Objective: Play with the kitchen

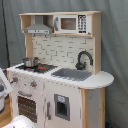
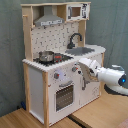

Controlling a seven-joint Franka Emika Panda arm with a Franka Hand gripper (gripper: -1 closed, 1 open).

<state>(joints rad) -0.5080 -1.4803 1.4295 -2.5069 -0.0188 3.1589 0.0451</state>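
Pincer [image 2: 86, 68] is held against the front panel of the kitchen [image 2: 60, 75] in the second exterior view; the fingers are open. Knobs [image 2: 57, 76] are found just beside it, oven door [image 2: 64, 96] below, pot [image 2: 46, 56] above and beyond. A slow, square approach is advised.

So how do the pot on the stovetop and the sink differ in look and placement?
The pot is shiny metal and stands raised on the black stovetop; the sink is a dull grey basin sunk into the white counter. The pot is round, the sink rectangular. In the second exterior view the pot sits toward the second exterior view's left end of the counter, the sink toward its right, below the black faucet. Both are open-topped parts of the kitchen.
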